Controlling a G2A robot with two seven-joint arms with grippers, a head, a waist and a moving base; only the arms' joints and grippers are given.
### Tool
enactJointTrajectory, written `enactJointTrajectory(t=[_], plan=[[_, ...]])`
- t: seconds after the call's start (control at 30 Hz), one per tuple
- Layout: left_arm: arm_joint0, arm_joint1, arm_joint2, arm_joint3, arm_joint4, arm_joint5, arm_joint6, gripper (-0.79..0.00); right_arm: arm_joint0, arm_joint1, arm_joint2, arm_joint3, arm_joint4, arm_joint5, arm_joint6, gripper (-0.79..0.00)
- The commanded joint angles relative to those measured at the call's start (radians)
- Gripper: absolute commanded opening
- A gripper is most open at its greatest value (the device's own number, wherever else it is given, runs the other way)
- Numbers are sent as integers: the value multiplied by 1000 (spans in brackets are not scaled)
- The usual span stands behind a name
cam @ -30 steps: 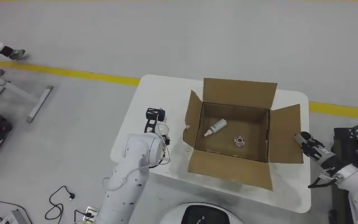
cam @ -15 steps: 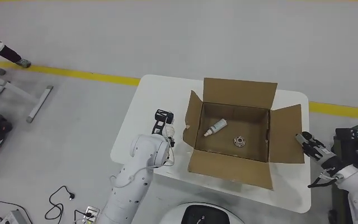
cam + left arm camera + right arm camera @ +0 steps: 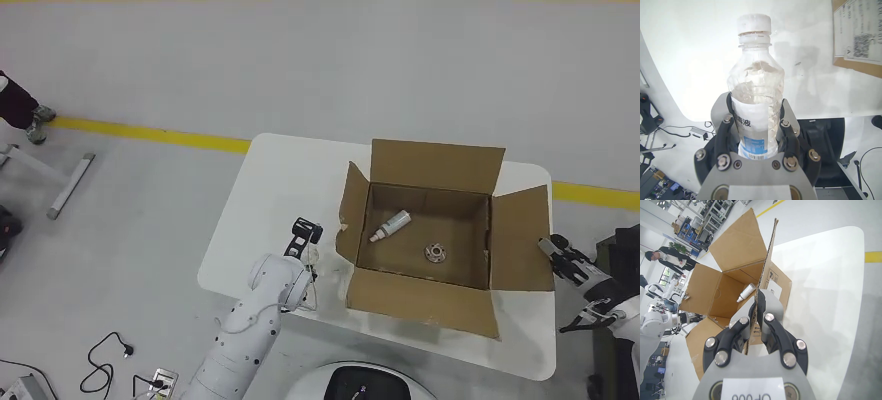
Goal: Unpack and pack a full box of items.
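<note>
2 tools are engaged at once. The left tool (image 3: pixel 755 106) is closed around the labelled waist of a water bottle (image 3: pixel 755 75), which is held clear of the desk (image 3: pixel 265 190). The right tool (image 3: pixel 758 299) is clamped on the edge of the right flap (image 3: pixel 522 240) of the box (image 3: pixel 420 295).

Over the last second the water bottle has been lowered toward the desk and is now seen just beside the left flap (image 3: pixel 350 205). The box itself has been drawn slightly to the right. From this an unpacking step is judged to be under way, with the water bottle not yet set down on the desk.

The water bottle is made of thin, clear, ribbed plastic with a white screw cap and a glossy wrap label, so some give under the grip is to be expected. The box is plain corrugated cardboard with 4 flaps spread open. On its floor a small white cylindrical bottle (image 3: pixel 388 226) is laid on its side, and a small ring-shaped part (image 3: pixel 434 252) is set near it.
</note>
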Motion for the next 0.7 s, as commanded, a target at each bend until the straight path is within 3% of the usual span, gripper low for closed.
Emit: enactJointTrajectory(t=[0.0, 0.3, 0.67], plan=[[-7, -1, 1, 34, 4, 9, 21, -785, -1, 0, 0, 0, 0, 0, 1, -785], [-55, 0, -62, 174, -24, 82, 58, -785, -3, -1, -5, -5, -2, 8, -5, -785], [-103, -1, -68, 304, -29, 59, 124, -785, 6, -1, -16, -6, -13, 13, -3, -785]])
